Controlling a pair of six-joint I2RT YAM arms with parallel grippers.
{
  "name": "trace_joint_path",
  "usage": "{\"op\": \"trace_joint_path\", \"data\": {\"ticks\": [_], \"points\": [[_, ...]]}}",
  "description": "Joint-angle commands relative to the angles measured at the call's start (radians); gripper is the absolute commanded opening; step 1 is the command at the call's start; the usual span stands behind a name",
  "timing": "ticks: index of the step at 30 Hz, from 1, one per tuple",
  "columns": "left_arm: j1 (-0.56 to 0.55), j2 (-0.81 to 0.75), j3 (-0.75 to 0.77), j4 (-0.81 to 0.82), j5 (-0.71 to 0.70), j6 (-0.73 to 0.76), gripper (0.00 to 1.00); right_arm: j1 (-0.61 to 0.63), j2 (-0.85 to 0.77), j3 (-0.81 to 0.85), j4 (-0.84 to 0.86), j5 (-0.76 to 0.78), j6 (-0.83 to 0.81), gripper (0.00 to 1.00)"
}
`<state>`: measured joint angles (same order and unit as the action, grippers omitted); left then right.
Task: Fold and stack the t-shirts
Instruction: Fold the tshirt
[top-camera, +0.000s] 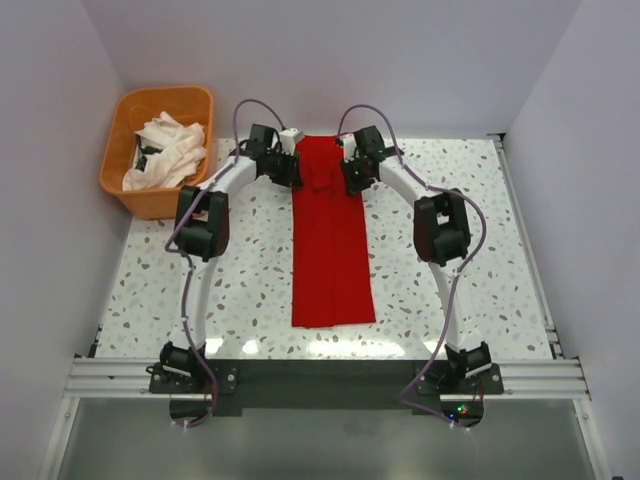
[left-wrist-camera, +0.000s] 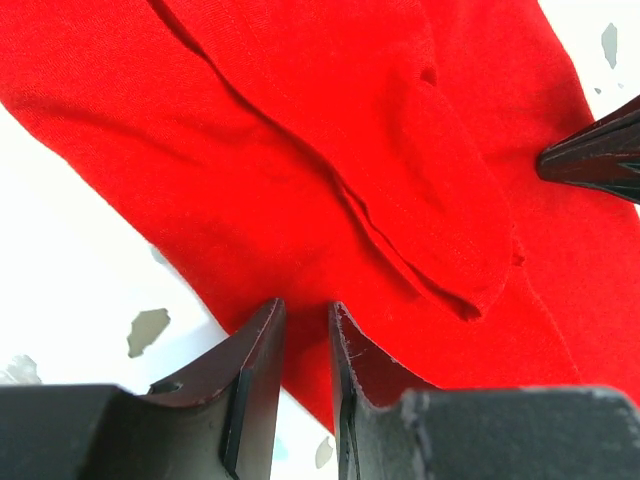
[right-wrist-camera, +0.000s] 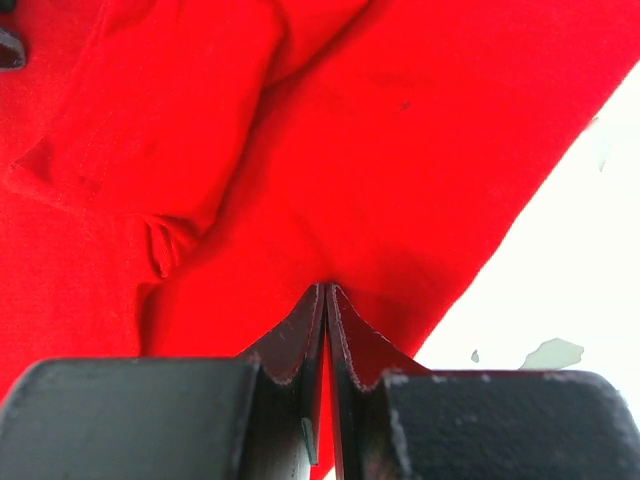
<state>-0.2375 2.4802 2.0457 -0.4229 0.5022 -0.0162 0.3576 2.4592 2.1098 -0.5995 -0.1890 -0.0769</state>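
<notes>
The red t-shirt (top-camera: 332, 250) lies down the middle of the table as a long narrow strip, its collar end at the far side. Both grippers are on that far end. My left gripper (top-camera: 290, 172) stands at the strip's left edge; in the left wrist view its jaws (left-wrist-camera: 305, 305) keep a narrow gap above the red cloth (left-wrist-camera: 350, 150), and table shows through that gap. My right gripper (top-camera: 352, 175) is at the right edge, its jaws (right-wrist-camera: 327, 287) shut on a pinch of red cloth (right-wrist-camera: 400, 150). White t-shirts (top-camera: 170, 150) lie crumpled in the basket.
An orange plastic basket (top-camera: 150, 205) stands at the far left corner of the speckled table (top-camera: 480, 260). Walls close in at the back and on both sides. The right gripper's finger (left-wrist-camera: 600, 160) shows at the right edge of the left wrist view.
</notes>
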Motion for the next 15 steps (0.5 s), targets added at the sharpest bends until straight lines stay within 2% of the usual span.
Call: {"op": "trace_joint_path", "data": {"ticks": [1,6,9,10,13,14,15], "points": [[0.026,0.051,0.030,0.006,-0.047,-0.004,0.30,-0.011,0.038,0.038,0.026,0.068,0.022,0.09],[0.032,0.069,0.077,0.006,-0.051,0.012,0.31,-0.011,0.049,0.061,0.033,0.037,0.035,0.13],[0.032,0.051,0.077,0.013,-0.039,0.041,0.40,-0.011,0.032,0.073,0.030,0.010,0.037,0.17],[0.033,0.024,0.076,0.028,-0.013,0.042,0.47,-0.011,0.006,0.076,0.032,0.003,0.037,0.19],[0.035,-0.086,-0.003,0.113,0.053,0.038,0.55,-0.011,-0.078,0.082,0.041,-0.032,0.023,0.38],[0.037,-0.127,-0.042,0.152,0.067,0.033,0.57,-0.011,-0.106,0.072,0.052,-0.041,0.011,0.41],[0.037,-0.174,-0.085,0.246,0.076,0.030,0.60,-0.011,-0.144,0.059,0.062,-0.059,0.000,0.46]]}}
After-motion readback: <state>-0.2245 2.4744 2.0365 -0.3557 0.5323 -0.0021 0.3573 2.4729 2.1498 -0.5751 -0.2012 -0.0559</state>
